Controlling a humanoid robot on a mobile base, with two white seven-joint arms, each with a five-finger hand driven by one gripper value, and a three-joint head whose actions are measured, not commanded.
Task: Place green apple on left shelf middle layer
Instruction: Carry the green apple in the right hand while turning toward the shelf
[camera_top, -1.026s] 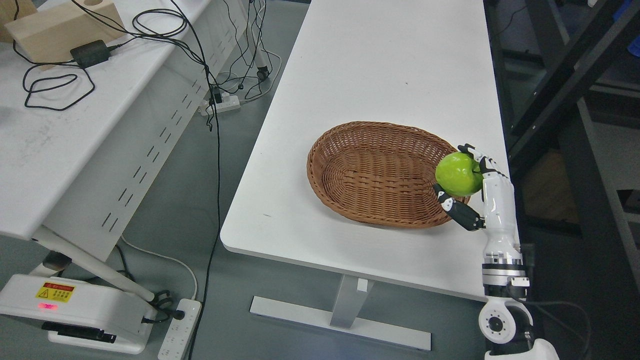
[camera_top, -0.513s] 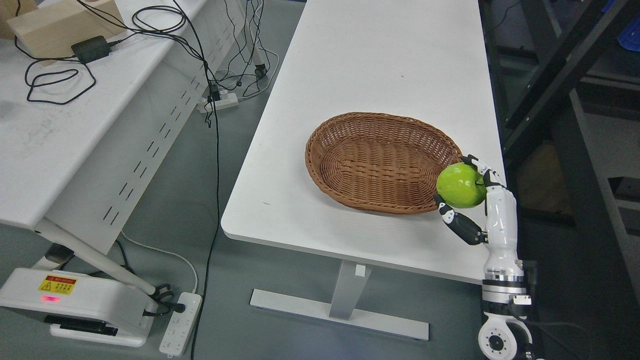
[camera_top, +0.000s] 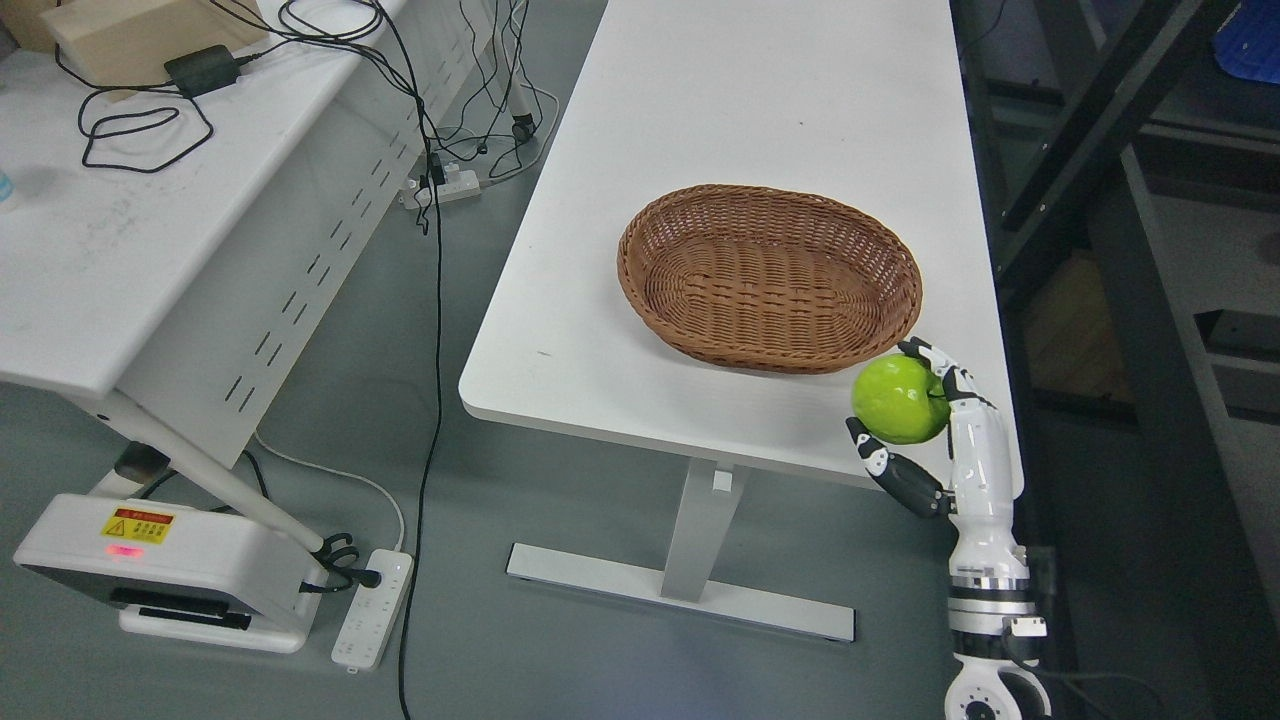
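I see my right hand (camera_top: 925, 425) wrapped around the green apple (camera_top: 898, 400), with the thumb under it on the left and the other fingers (camera_top: 945, 372) curved over its right side. The hand holds it in the air, in front of the near right corner of the white table (camera_top: 760, 130), just beside the near rim of the basket (camera_top: 770, 278) but not touching it. The apple is almost round, so I cannot give a long axis. A small dark hollow on its right side, against the fingers, may be the stem end, but I cannot tell this for sure. The skin is smooth and glossy, bright green, with a soft highlight on top.

The hand is made of shiny white shells with black joints, and the forearm rises from the bottom edge at the right. The basket is oval, woven from brown wicker, with nothing inside, and it stands near the near right corner of the table. The table top is matte white with rounded corners. A black metal frame (camera_top: 1060, 130) stands beyond the right edge of the table.
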